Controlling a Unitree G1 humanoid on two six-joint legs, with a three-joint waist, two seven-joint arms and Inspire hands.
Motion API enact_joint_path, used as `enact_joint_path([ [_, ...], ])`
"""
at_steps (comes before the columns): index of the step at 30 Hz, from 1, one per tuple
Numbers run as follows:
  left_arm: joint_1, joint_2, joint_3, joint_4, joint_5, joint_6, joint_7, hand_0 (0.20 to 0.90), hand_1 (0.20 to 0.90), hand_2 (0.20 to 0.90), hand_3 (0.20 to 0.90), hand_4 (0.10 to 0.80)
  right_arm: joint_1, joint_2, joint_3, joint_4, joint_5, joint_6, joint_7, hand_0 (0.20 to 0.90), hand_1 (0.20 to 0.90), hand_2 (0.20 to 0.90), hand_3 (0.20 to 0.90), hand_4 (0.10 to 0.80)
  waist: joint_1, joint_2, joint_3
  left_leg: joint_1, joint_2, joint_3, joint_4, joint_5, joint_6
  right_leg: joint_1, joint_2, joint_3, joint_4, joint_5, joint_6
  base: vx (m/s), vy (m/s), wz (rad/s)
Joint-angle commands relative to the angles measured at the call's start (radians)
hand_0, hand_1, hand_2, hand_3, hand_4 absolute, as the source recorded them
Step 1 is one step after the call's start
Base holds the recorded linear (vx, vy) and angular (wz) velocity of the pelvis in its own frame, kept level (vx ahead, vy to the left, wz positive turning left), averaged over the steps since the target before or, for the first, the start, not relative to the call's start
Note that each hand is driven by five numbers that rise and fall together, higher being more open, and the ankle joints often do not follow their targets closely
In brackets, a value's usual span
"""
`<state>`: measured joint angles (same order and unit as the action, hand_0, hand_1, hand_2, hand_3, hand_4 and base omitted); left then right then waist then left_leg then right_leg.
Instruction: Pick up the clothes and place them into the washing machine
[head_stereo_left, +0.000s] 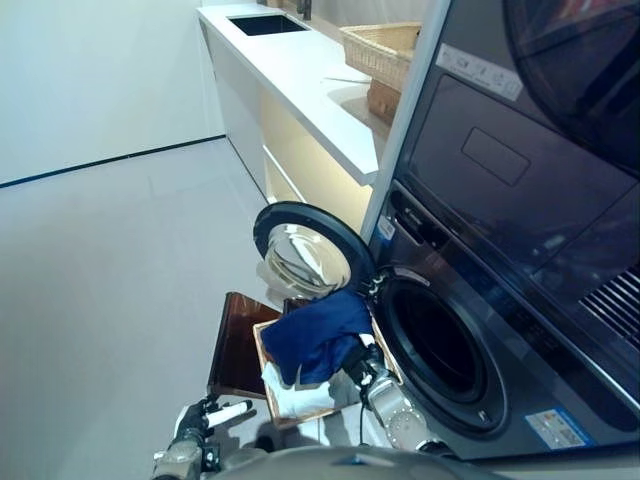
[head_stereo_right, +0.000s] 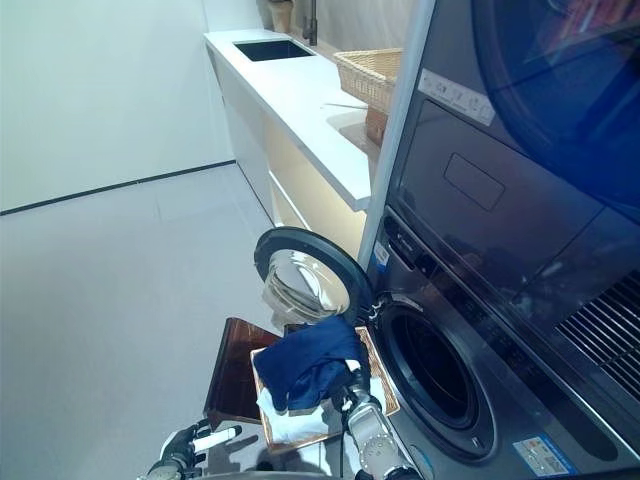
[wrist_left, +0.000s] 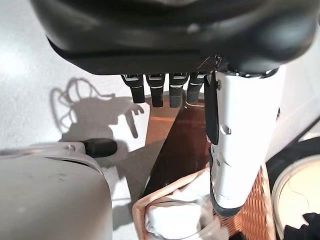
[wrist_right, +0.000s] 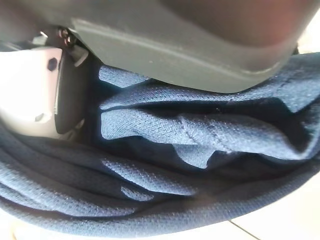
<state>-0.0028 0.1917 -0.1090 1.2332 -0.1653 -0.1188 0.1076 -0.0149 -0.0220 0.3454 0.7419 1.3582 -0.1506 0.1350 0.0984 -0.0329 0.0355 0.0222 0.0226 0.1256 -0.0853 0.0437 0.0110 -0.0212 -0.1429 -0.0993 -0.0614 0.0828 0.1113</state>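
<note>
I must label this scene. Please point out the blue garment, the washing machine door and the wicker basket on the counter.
blue garment (head_stereo_left: 318, 335), left eye view, middle fold.
washing machine door (head_stereo_left: 308, 258), left eye view, glass centre.
wicker basket (head_stereo_right: 375, 70), right eye view, side wall.

Right hand (head_stereo_left: 357, 362): fingers buried in blue garment (head_stereo_left: 318, 335); grip not discernible.
Basket (head_stereo_left: 262, 352): mostly covered by garment and white cloth (head_stereo_left: 290, 398).
Washer drum (head_stereo_left: 436, 341): interior dark, contents unreadable.
Left hand (head_stereo_left: 205, 417): partly cut off at bottom edge.
Counter basket (head_stereo_left: 380, 50): partly hidden behind machine.

On the pale floor (head_stereo_left: 120, 260) a wicker basket (head_stereo_left: 268, 385) rests beside a dark brown board (head_stereo_left: 238, 345)
</note>
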Motion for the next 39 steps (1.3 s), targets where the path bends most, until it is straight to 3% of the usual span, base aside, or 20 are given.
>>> enact_joint_path([
  [1,-0.136,-0.038,-0.052,0.019,0.006,-0.070,0.036,0.900,0.900,0.900,0.900,0.800,-0.126,0.060,-0.060,-0.093,0.073,-0.072,0.059,0.200,0.200,0.200,0.200,0.300,0.008,0.041,0.073,0.000,-0.032,0.003,-0.002,-0.037,-0.033,-0.023,0.016,-0.012,0.084,-0.003,0.012,-0.043,0.032,-0.07],
  [11,-0.178,-0.072,-0.190,-0.027,0.007,-0.101,0.087,0.900,0.900,0.900,0.900,0.800,-0.264,0.031,-0.132,-0.016,0.123,-0.152,0.012,0.200,0.200,0.200,0.200,0.300,0.009,0.081,0.146,-0.083,-0.043,-0.003,-0.002,-0.012,-0.029,-0.110,-0.001,-0.006,0.098,0.018,0.015,-0.055,0.019,0.00],
  [23,-0.220,-0.089,-0.259,-0.059,-0.037,-0.132,0.138,0.900,0.900,0.900,0.900,0.800,-0.379,0.032,-0.225,0.009,0.232,-0.245,-0.013,0.200,0.200,0.200,0.200,0.300,0.020,0.129,0.232,-0.192,-0.050,-0.013,-0.002,0.024,-0.036,-0.224,-0.013,-0.009,0.121,0.035,0.015,-0.056,0.012,0.02],
  [39,-0.210,-0.107,-0.285,-0.070,-0.117,-0.166,0.154,0.900,0.900,0.900,0.900,0.800,-0.465,-0.040,-0.405,0.151,0.319,-0.333,-0.042,0.200,0.200,0.200,0.200,0.300,0.027,0.201,0.268,-0.259,-0.073,-0.028,-0.002,0.029,-0.039,-0.297,-0.038,-0.006,0.138,0.040,0.019,-0.019,0.021,0.03],
])
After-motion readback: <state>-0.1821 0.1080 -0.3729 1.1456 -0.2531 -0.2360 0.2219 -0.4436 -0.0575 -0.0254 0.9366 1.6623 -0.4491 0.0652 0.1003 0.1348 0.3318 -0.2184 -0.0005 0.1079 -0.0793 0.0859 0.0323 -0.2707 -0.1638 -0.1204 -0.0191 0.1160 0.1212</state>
